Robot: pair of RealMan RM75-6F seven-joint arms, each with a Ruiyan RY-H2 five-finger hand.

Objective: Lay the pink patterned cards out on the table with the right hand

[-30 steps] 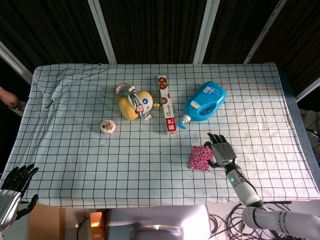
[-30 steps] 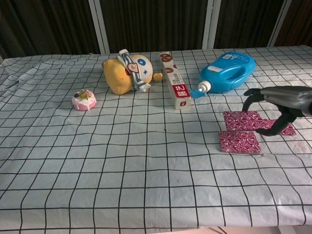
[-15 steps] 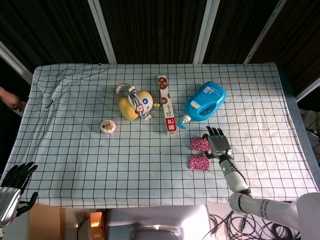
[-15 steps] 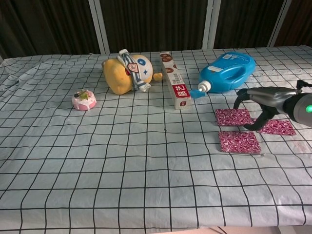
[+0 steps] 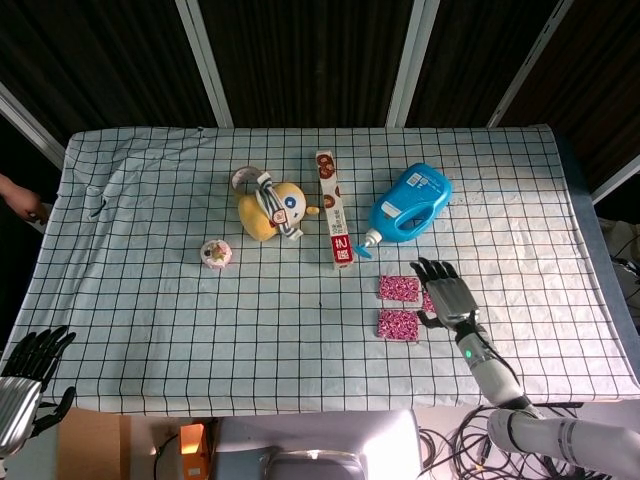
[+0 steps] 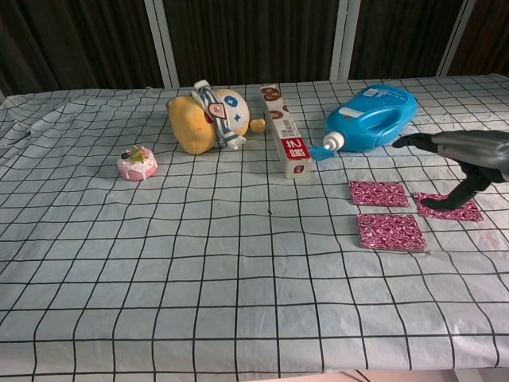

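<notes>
Right robot hand (image 6: 465,159) lifted, fingers spread, thumb above far-right pink card (image 6: 447,206); labels unreadable.

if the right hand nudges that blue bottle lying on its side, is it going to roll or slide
The blue bottle probably slides or pivots rather than rolls: it looks flattened and broad, lying flat on the checked cloth. Its size suggests some weight if full, though the contents are not visible. The cloth may bunch up under it.

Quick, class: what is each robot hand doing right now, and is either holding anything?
Left hand: open, off the table's near left corner, holding nothing.
Right hand: open, fingers spread above the rightmost pink card, gripping nothing.
</notes>
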